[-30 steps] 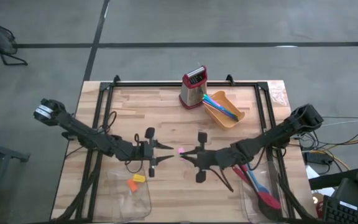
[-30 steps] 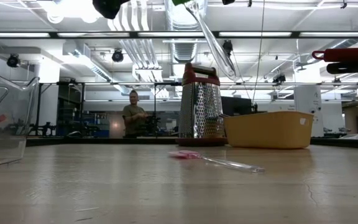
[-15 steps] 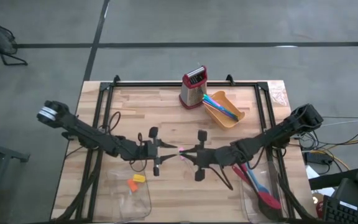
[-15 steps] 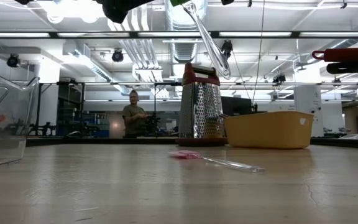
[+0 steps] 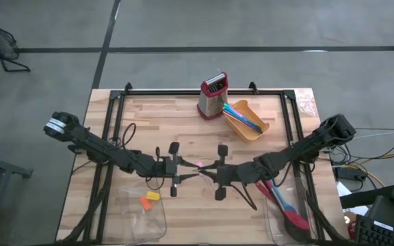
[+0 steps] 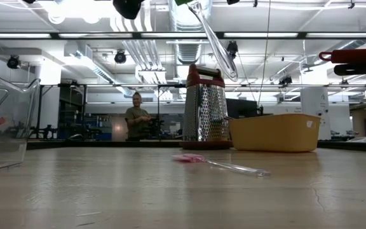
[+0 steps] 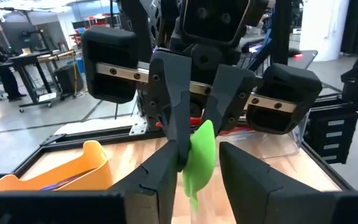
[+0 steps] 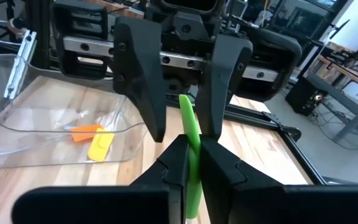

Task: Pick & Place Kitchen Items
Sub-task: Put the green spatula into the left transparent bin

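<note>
Tools are meeting nose to nose above the middle of the wooden bench (image 5: pixel 183 119), held up in the air. The right tool (image 5: pixel 206 171) is clenched on a thin green utensil (image 8: pixel 190 149), its two fingers (image 8: pixel 178 163) pressing flat against the piece. The left tool (image 5: pixel 191 170) is facing it with its fingers (image 7: pixel 160 177) spread on either side of the same green piece, which the left wrist view is showing as a broad leaf-like blade (image 7: pixel 200 155) between them; one finger looks to be touching it, but whether it is gripping I cannot tell.

On the bench below, a pink piece with a clear handle (image 6: pixel 218 163) is lying flat. Near the far edge a red-topped box grater (image 5: pixel 212 96) is standing upright, and just beside it an orange bin (image 5: pixel 257 130) is holding blue and other coloured sticks (image 5: pixel 241 116). At the near left a clear tray (image 5: pixel 144 217) is holding an orange piece (image 5: pixel 145 203) and a yellow piece (image 5: pixel 153 195). At the near right red and blue spatulas (image 5: pixel 286 208) are lying under the right arm. A person (image 6: pixel 136 117) is standing in the room behind.
</note>
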{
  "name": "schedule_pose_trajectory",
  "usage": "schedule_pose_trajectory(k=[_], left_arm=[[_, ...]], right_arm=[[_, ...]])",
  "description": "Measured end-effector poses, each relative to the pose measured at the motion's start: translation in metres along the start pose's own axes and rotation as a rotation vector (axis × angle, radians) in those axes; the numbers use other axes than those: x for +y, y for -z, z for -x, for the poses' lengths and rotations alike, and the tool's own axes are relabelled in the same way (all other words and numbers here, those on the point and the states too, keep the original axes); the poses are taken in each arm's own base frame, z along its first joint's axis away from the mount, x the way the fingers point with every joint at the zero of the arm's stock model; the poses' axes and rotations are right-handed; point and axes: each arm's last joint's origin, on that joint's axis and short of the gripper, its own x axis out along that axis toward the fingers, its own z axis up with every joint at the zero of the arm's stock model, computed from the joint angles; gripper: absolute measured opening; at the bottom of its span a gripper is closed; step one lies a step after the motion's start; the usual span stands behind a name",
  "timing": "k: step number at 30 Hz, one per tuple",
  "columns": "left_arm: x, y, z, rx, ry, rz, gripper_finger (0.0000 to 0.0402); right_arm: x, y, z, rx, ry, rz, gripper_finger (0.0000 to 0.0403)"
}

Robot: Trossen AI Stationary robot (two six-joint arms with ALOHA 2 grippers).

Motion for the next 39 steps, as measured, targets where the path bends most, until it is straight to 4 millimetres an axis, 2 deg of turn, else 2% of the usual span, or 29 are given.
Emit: schedule_pose_trajectory(k=[16,26,39], left_arm=[[0.000,0.001,-0.001,-0.001,-0.007,-0.028,0.0008],[0.000,0.002,-0.001,0.008,-0.005,-0.035,0.0005],[0.000,0.002,0.000,0.027,0.009,-0.032,0.0004]], right_arm=[[0.001,0.003,0.000,0.023,-0.010,0.011,0.0020],[0.001,0.005,0.000,0.032,-0.016,-0.019,0.0072],[0.008,0.013,0.005,0.117,-0.033,-0.046,0.0174]])
